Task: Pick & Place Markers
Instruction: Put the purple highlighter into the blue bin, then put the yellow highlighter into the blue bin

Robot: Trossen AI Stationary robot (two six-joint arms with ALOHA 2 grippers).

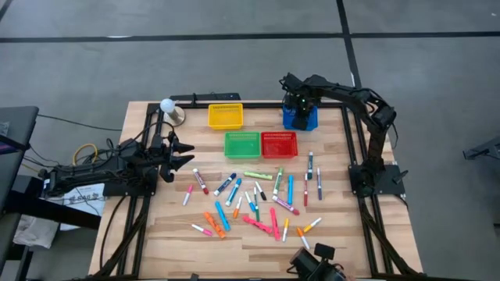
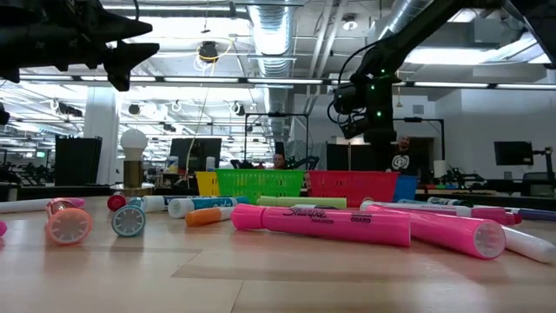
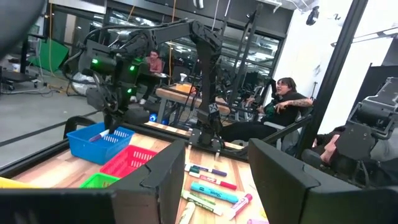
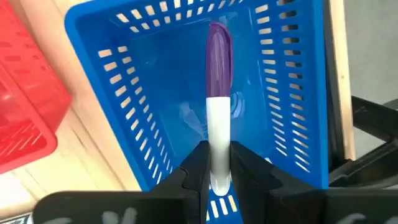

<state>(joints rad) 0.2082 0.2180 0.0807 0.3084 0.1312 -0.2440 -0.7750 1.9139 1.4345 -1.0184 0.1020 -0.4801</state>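
Observation:
My right gripper (image 4: 217,162) hangs over the blue basket (image 4: 155,93) at the table's far right, shut on a white marker with a purple cap (image 4: 219,56). The same gripper (image 1: 299,108) shows in the high view above that basket (image 1: 300,119). Many more markers (image 1: 258,199) in pink, orange, blue, green and red lie flat and scattered on the wooden table's middle. My left gripper (image 1: 187,156) waits open at the table's left side, above the table; nothing is between its fingers (image 3: 283,180). My right gripper pinches the marker's white barrel (image 4: 218,134) between its two fingers, near the end away from the cap. The fingers come from above, pointing down, and the marker lies across them. Its purple cap points sideways over the blue basket; whether it touches the floor I cannot tell.
A yellow basket (image 1: 225,115) stands at the far middle, a green one (image 1: 242,144) and a red one (image 1: 279,144) side by side in front of it. A small lamp with a white bulb (image 1: 167,105) stands at the far left. People sit in the room beyond the table.

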